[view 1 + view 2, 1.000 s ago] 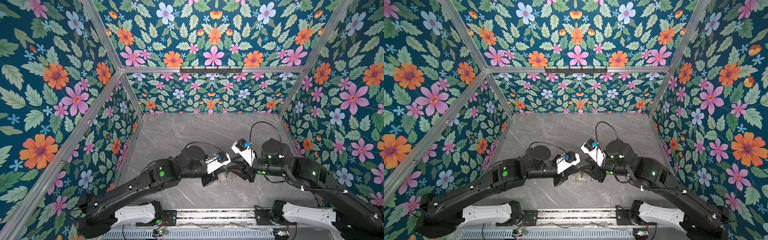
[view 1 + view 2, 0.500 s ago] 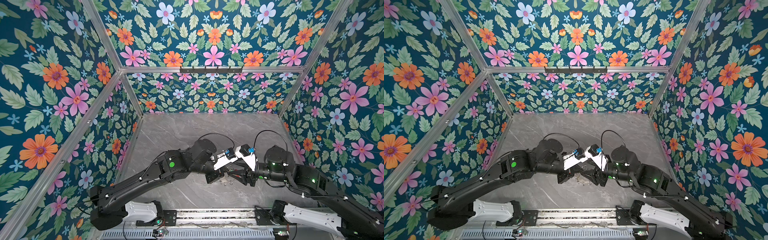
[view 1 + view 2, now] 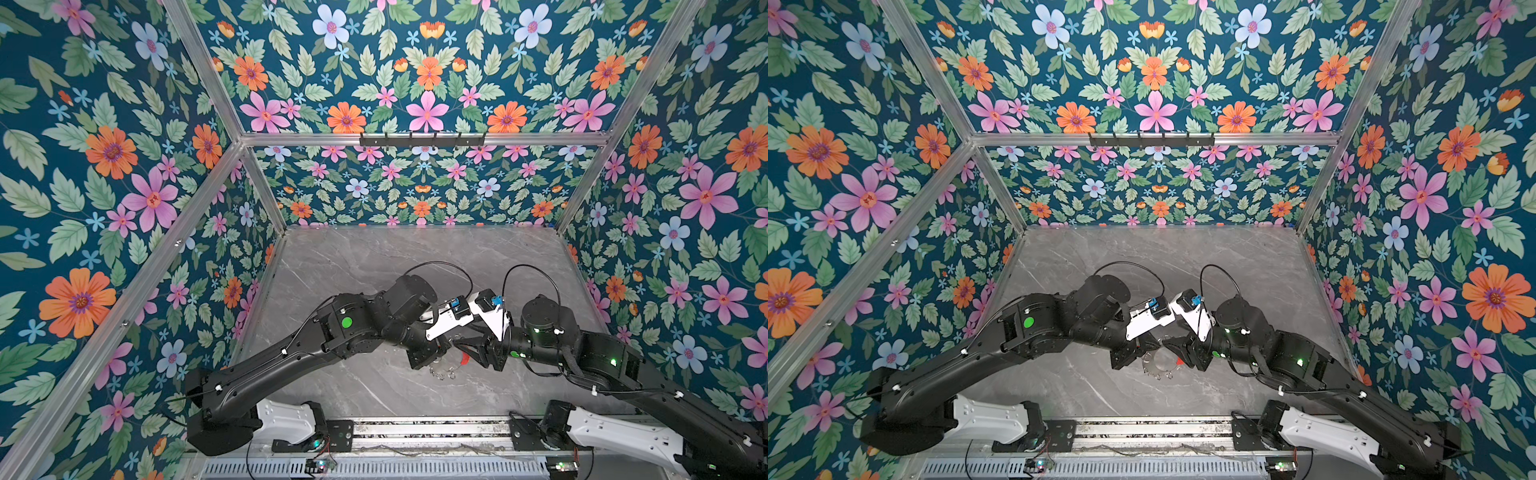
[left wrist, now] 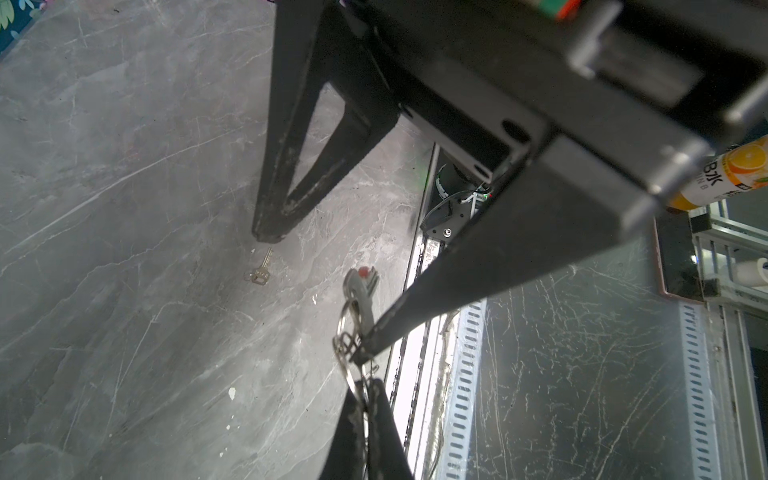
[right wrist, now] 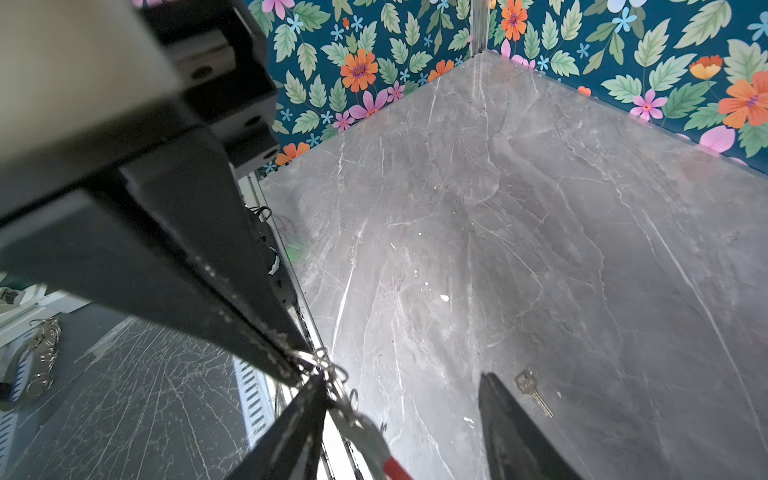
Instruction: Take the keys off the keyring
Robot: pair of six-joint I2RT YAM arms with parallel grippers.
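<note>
The left hand (image 4: 365, 390) is closed tight, its two fingers pressed together on the thin rim of the keyring (image 4: 357, 286), which appears edge-on in the left wrist view. Small split rings (image 4: 343, 338) hang on the rim just beside that grip. The right hand (image 5: 401, 380) faces the left one with its fingers well apart. One fingertip (image 4: 374, 336) touches the rim among the split rings, right beside the left hand's tips, while the other fingertip (image 4: 270, 226) stands clear over the bare table (image 3: 374, 266). The keyring's red sleeve (image 5: 395, 467) shows just past the touching finger in the right wrist view.

In both top views the two hands meet tip to tip over the front middle of the table, with the keyring between them and its loops hanging on the side nearer the front edge.

One key (image 4: 262, 270) lies flat and loose on the table, apart from the keyring and near the right hand's free finger.

Outside the table's edge, at the border of the left wrist view, a bottle (image 4: 727, 174) with an orange-fruit label is partly visible. Its contents cannot be made out.
</note>
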